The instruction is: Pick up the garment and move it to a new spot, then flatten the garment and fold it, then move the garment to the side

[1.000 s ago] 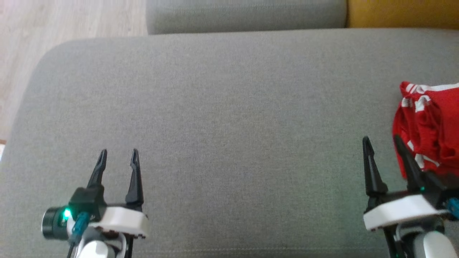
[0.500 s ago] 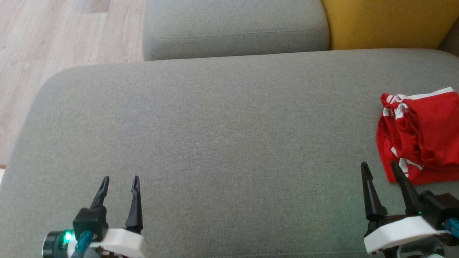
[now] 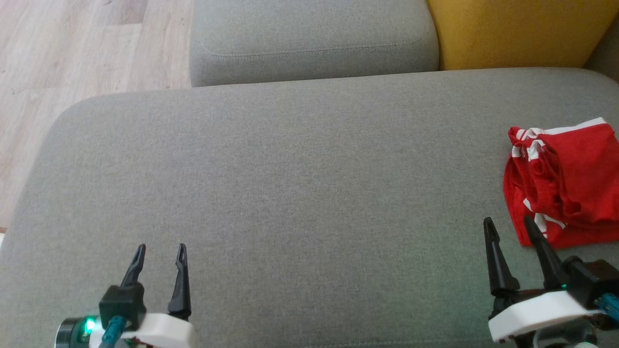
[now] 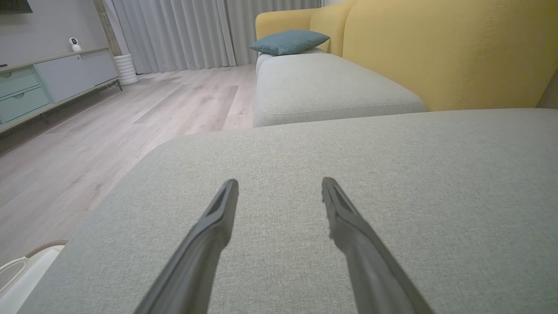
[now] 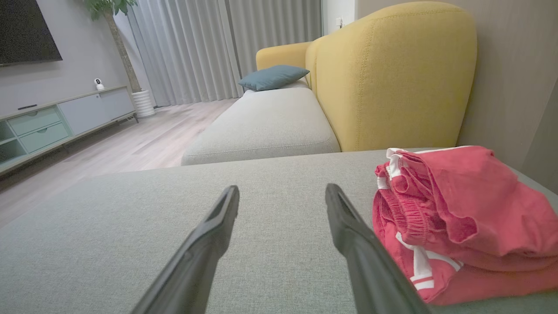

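In my head view the garment [image 3: 570, 179] at the right edge is bright red with white stripes, against a plain mid-grey woven seat [image 3: 290, 193], with a mustard-yellow backrest [image 3: 522, 29] at the upper right and pale wood-grain floor [image 3: 72, 48] at the upper left. My left gripper [image 3: 160, 247] and right gripper [image 3: 508, 220] both have black fingers on white bodies, and a green light [image 3: 88, 325] glows at the lower left. The right wrist view gives me a teal pillow [image 5: 272, 76] near top centre, pale grey pleated curtains [image 5: 196, 48], and a cabinet [image 5: 96, 107] at the left in light grey and mint green.
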